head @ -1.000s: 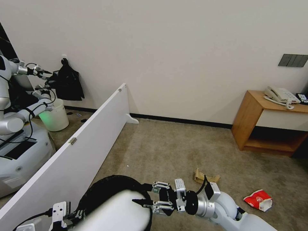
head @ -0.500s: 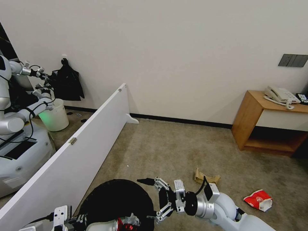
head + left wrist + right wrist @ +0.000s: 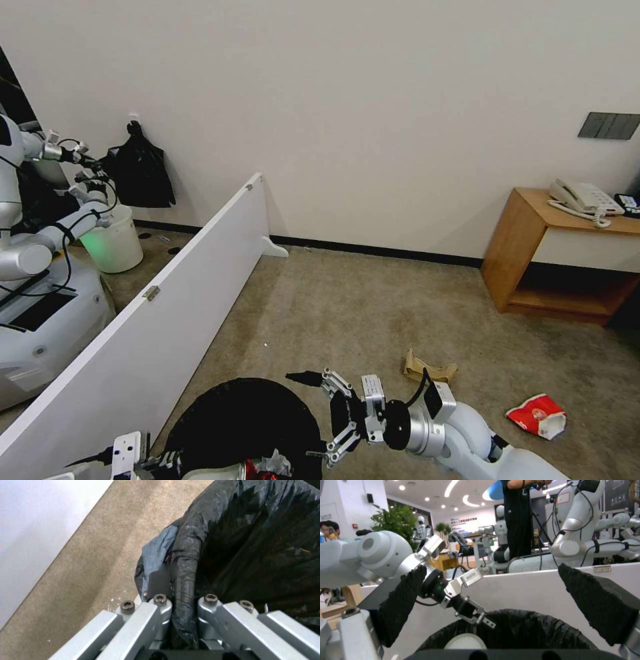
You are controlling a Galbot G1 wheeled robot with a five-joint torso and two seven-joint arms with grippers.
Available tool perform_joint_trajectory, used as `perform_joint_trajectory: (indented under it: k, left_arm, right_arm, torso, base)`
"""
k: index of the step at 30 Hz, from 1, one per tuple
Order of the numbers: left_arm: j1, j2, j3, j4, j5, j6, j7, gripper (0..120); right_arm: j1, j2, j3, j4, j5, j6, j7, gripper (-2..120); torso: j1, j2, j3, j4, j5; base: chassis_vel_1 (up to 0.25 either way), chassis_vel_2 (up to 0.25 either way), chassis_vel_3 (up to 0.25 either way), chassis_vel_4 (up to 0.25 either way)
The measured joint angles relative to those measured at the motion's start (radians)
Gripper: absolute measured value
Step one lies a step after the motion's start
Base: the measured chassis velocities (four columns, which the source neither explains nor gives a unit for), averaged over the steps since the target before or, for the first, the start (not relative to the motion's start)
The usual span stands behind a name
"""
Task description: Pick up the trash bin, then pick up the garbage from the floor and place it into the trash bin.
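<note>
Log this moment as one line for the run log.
left gripper: shut on trash bin rim | right gripper: open beside bin | floor: cardboard, red-and-white cup

Right arm (image 3: pixel 467 433): glossy white shell, silver wrist ring, black cable loop. Right gripper (image 3: pixel 312 413): silver linkage, black textured pads (image 3: pixel 600 610). Left gripper (image 3: pixel 182 620): silver bars, dark hex screws.

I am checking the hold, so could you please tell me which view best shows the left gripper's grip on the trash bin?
Left wrist view: the left gripper pinches the trash bin rim. Head and right wrist views show it from farther off.
</note>
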Motion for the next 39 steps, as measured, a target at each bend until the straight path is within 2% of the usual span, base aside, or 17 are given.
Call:
perform_joint_trajectory:
  k: [14,19,26,39]
  left_arm:
    - [0.0,0.0,0.0,0.0,0.0,0.002,0.0,4]
    - [0.0,0.001,0.001,0.0,-0.001,0.003,-0.001,4]
    - [-0.002,0.009,0.008,0.0,-0.01,0.007,-0.005,4]
    - [-0.004,0.023,0.016,0.0,-0.012,0.008,-0.005,4]
  right_arm:
    - [-0.009,0.006,0.021,-0.005,-0.001,0.005,-0.001,100]
    - [-0.034,0.008,0.08,-0.006,-0.003,0.008,0.039,100]
    - [-0.121,0.011,0.236,0.014,-0.011,0.008,0.134,100]
    - [-0.316,0.045,0.533,0.04,-0.166,0.003,0.332,100]
  torso:
    - [0.0,0.0,0.0,0.0,0.0]
    - [0.0,0.0,0.0,0.0,0.0]
    - [0.0,0.0,0.0,-0.0001,0.0]
    - [0.0,0.0,0.0,-0.0001,0.0001]
  base:
    - [0.0,0.0,0.0,0.0]
    - [0.0,0.0,0.0,0.0]
    - [0.0,0.0,0.0,0.0]
    - [0.0,0.0,0.0,0.0]
